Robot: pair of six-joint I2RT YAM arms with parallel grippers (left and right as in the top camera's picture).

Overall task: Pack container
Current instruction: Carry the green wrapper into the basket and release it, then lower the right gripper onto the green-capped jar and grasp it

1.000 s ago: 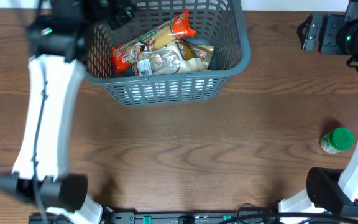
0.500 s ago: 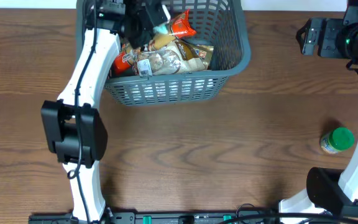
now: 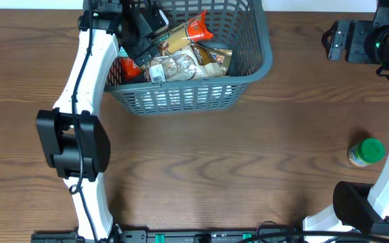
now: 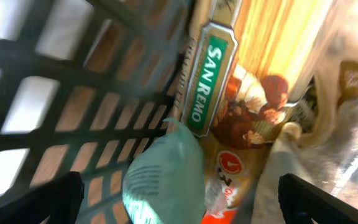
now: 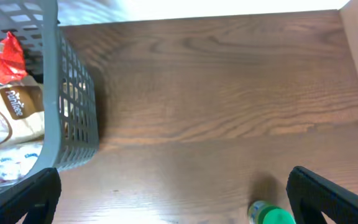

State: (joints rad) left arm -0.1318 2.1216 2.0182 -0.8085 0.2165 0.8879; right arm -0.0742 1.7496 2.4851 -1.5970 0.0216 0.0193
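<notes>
The grey-blue slotted container [image 3: 265, 55] stands at the table's far edge with snack packets inside. An orange San Remo pasta packet [image 3: 175, 39] lies across a clear bag [image 3: 174, 67] and a brown packet [image 3: 215, 61]. My left gripper [image 3: 144, 28] reaches into the container's left side and is open. In the left wrist view a pale green packet [image 4: 166, 177] lies loose between the wide-apart fingers of the left gripper [image 4: 179, 202], beside the pasta packet [image 4: 253, 74] and the lattice wall [image 4: 73, 93]. My right gripper [image 3: 340, 40] hangs open and holds nothing at the far right, seen as right gripper [image 5: 176, 205] in its own view.
A green-capped bottle [image 3: 366, 152] stands on the brown wooden table at the right, and the right wrist view catches the bottle [image 5: 269, 214] at its lower edge. The container's right wall [image 5: 73, 112] shows there too. The left arm's white link [image 3: 80, 81] crosses the container's left rim.
The left arm came down into the container with a pale green packet. Its jaws went from shut to open, and the packet now lies loose. The right arm stayed put.
</notes>
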